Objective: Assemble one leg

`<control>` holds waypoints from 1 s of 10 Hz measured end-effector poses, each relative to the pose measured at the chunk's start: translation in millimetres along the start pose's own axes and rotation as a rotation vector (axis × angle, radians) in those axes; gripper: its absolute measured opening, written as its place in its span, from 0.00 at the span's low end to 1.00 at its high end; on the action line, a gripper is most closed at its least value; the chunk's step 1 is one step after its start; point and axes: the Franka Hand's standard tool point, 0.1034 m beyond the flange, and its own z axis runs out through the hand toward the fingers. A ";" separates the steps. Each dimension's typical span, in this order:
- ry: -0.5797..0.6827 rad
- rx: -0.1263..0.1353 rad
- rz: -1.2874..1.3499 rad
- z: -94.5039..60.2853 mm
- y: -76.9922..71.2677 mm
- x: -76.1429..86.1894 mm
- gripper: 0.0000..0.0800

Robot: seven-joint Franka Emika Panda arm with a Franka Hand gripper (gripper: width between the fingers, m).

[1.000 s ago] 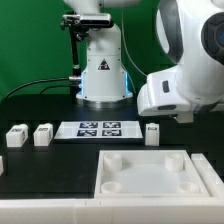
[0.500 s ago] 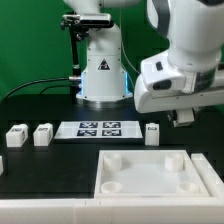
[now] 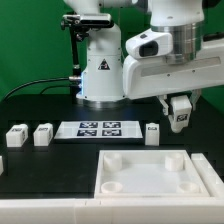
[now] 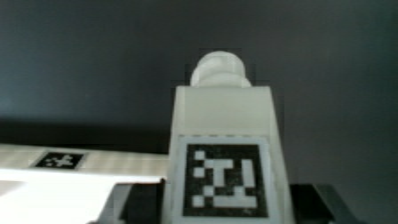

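My gripper (image 3: 180,114) hangs above the table at the exterior view's right, shut on a leg (image 3: 180,119), a small white block with a black-and-white marker. In the wrist view the leg (image 4: 224,130) stands between the dark fingers (image 4: 137,203), marker facing the camera, its rounded tip pointing away. Three more legs lie on the black table: two at the left (image 3: 16,136) (image 3: 43,133) and one (image 3: 152,133) just below and left of my gripper. The large flat white square piece (image 3: 150,172) with round corner sockets lies in front.
The marker board (image 3: 97,128) lies flat between the legs, in front of the white robot base (image 3: 100,70). A white edge with a tag (image 4: 59,158) shows low in the wrist view. A green backdrop stands behind.
The arm has turned at the exterior view's right. The gripper and the leg it holds have come into view above the table.
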 end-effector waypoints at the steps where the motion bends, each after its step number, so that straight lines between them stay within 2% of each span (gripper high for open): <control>1: 0.080 -0.004 -0.022 -0.7 3.1 4.9 0.36; 2: 0.090 -0.006 -0.052 -4.1 9.7 14.9 0.36; 5: 0.110 0.008 -0.118 -26.8 16.0 70.2 0.36; 6: 0.115 0.009 -0.129 -31.7 16.0 77.9 0.36; 8: 0.108 0.009 -0.129 -28.6 15.9 74.6 0.36; 10: 0.170 0.000 -0.127 -28.7 18.4 78.0 0.37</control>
